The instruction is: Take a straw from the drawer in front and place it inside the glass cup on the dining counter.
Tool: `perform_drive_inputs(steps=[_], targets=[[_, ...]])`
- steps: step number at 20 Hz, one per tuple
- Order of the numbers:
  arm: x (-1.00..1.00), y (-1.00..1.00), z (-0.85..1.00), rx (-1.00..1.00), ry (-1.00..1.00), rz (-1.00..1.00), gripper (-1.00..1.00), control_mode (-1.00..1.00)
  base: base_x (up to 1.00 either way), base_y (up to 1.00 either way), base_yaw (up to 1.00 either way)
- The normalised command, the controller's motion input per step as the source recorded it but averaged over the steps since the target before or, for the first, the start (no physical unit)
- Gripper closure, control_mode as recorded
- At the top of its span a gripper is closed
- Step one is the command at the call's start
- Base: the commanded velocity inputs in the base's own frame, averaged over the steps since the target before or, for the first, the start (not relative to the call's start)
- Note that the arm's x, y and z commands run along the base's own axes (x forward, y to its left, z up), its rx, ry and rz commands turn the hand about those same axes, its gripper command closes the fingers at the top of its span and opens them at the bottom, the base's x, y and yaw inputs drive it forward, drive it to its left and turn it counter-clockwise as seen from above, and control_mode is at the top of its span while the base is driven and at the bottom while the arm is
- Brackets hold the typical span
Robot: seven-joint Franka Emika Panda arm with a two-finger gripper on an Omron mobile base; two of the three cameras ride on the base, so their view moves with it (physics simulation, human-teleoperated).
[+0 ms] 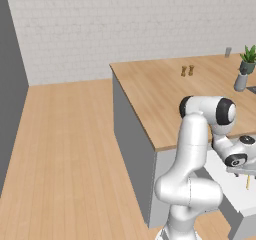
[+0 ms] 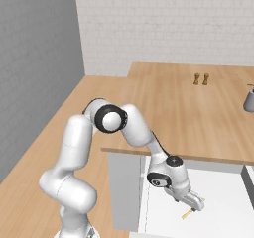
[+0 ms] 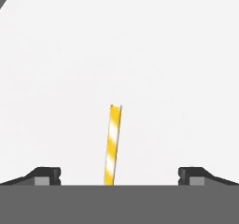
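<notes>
The drawer stands pulled out below the dining counter, its white floor showing. On that floor lies the straw, a thin stick striped yellow and white, also seen in the base views as the straw and the straw. My gripper is low inside the drawer, open, with the straw between its wide-apart fingertips and touching neither. From the sides the gripper sits just over the straw's end. The glass cup stands at the counter's far edge.
Two small brown shakers stand mid-counter. A grey pump bottle and a potted plant are at the right. The counter's front edge overhangs the drawer's back. Wood floor and a dark grey wall lie to the left.
</notes>
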Motion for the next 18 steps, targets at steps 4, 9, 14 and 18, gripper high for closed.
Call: perform_drive_inputs(steps=[4, 9, 14, 18], targets=[[0.64, -0.25, 0.00, 0.00, 0.11, -0.08, -1.00, -1.00, 0.00, 0.00, 0.00], [0.60, -0.60, 0.00, 0.09, 0.05, -0.11, -1.00, -1.00, 0.00, 0.00, 0.00], [0.41, -0.48, 0.00, 0.13, 0.00, -0.12, -1.00, -1.00, 0.00, 0.00, 0.00], [0.16, -0.09, -0.11, 0.07, 0.00, -0.15, -1.00, -1.00, 0.00, 0.00, 0.00]])
